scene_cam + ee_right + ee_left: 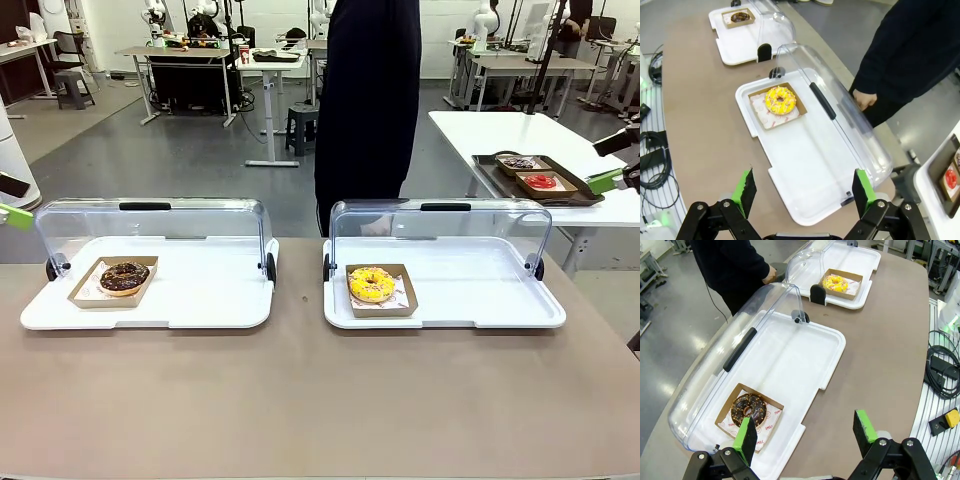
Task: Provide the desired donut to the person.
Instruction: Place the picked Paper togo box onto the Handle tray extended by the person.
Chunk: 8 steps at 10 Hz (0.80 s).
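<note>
A chocolate donut (124, 277) lies in a cardboard tray on the left white tray (200, 300). A yellow donut (371, 285) lies in its own cardboard tray on the right white tray (480, 300). The person (368, 100) stands at the far side behind the right tray, one hand (863, 99) low behind its lid. My left gripper (804, 425) hovers open and empty above the near end of the left tray, by the chocolate donut (749, 409). My right gripper (804, 180) is open and empty above the right tray's near end, well short of the yellow donut (780, 99).
Both clear lids (150, 225) (440, 230) are swung open toward the far side. A white side table (540, 135) at the back right carries a dark tray with a red donut (541, 181). Cables (942, 372) lie beside the table's end.
</note>
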Motion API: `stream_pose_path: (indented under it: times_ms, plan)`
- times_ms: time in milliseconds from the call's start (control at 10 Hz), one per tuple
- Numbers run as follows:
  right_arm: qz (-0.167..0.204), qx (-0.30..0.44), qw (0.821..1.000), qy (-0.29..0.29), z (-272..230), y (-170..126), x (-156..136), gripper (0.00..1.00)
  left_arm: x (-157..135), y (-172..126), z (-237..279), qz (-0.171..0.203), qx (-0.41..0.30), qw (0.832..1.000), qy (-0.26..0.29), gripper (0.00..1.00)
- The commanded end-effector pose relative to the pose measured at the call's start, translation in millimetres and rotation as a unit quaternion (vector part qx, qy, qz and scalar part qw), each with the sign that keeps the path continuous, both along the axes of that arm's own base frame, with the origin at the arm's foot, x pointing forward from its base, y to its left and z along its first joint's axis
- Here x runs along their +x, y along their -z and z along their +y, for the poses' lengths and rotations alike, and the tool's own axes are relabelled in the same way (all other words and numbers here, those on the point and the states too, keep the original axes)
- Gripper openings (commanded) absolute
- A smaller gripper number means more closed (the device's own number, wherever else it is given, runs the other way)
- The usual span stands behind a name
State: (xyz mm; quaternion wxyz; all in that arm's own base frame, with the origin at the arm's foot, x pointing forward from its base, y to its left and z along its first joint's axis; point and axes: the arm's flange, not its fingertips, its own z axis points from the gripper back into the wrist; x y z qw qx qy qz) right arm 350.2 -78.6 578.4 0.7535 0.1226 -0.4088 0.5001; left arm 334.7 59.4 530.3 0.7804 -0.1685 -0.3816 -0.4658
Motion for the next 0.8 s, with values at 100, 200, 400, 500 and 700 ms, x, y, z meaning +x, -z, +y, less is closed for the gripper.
stream_pose_path:
  times_ms: [100, 200, 400, 500, 700]
  plan:
    - [0.000, 0.000, 1.000, -0.003, 0.2, -0.3, -0.6, 1.00, -0.6, 0.8, 0.7, 0.000, -0.005, 1.000, 0.001, 1.00]
    - [0.000, 0.000, 1.000, -0.003, 0.2, -0.3, -0.6, 1.00, -0.6, 0.8, 0.7, 0.000, -0.005, 1.000, 0.001, 1.00]
    - [0.000, 0.000, 1.000, -0.003, 0.2, -0.3, -0.6, 1.00, -0.6, 0.8, 0.7, 0.000, -0.005, 1.000, 0.001, 1.00]
    - [0.000, 0.000, 1.000, -0.003, 0.2, -0.3, -0.6, 1.00, -0.6, 0.8, 0.7, 0.000, -0.005, 1.000, 0.001, 1.00]
    - [0.000, 0.000, 1.000, -0.003, 0.2, -0.3, -0.6, 1.00, -0.6, 0.8, 0.7, 0.000, -0.005, 1.000, 0.001, 1.00]
